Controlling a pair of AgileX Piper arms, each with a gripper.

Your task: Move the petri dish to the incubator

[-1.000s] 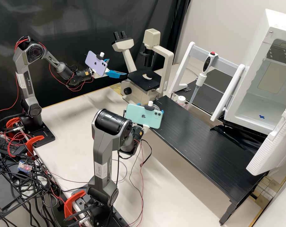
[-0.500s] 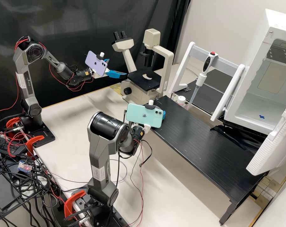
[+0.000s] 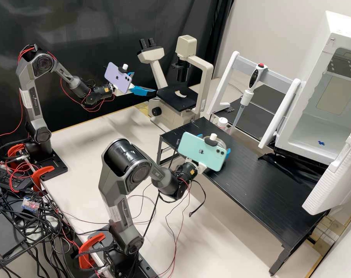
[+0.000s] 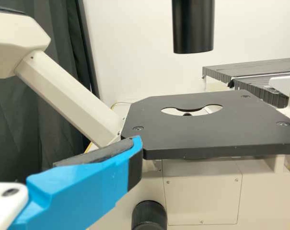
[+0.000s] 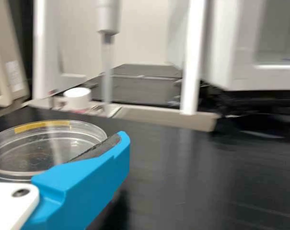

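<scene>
The right gripper (image 3: 214,143) clasps the dish (image 5: 39,151) by its sides over the far left of the stand (image 3: 260,185), probably so it travels level to the incubator (image 3: 299,150), while the left gripper (image 3: 144,82), released, hangs spare by the microscope (image 3: 169,96).

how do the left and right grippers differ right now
The left gripper is open and empty, while the right gripper holds the petri dish. The left one is by the microscope stage; the right one is over the black platform. The left one carries a purple phone, the right one a mint green phone. Both have blue fingers.
</scene>
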